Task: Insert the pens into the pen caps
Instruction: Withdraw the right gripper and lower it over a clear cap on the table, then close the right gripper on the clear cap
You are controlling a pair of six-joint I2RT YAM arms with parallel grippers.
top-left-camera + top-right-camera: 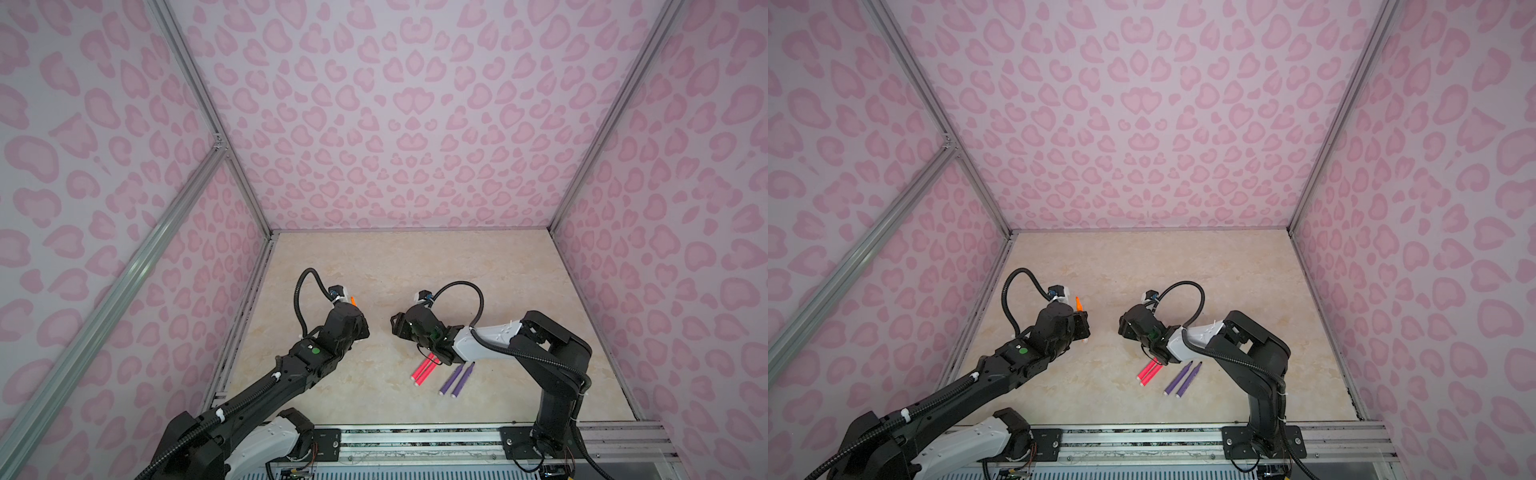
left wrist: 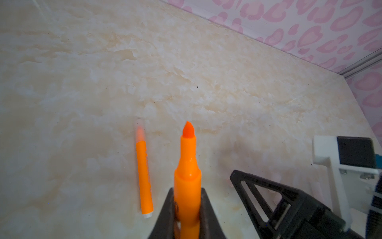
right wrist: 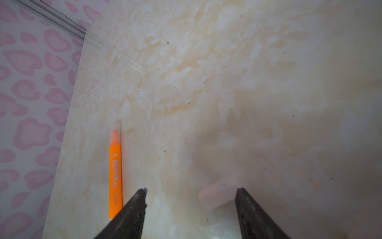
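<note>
Clamping the orange pen (image 2: 187,165), tip out, is the left gripper (image 2: 187,192), just left of centre in both top views. Right gripper (image 3: 191,189) stands jaws apart, with a faint clear cap (image 3: 219,193) lying between them. Risk: the slick cap rolls or tilts when pinched, so the tip misses its mouth.

Pink-red pens (image 1: 424,370) paired on table (image 1: 374,266), one end under right arm (image 1: 478,338). Purple pens (image 1: 457,379) just beside them; orange pen (image 1: 353,300) well apart, poking from left arm (image 1: 309,359).
</note>
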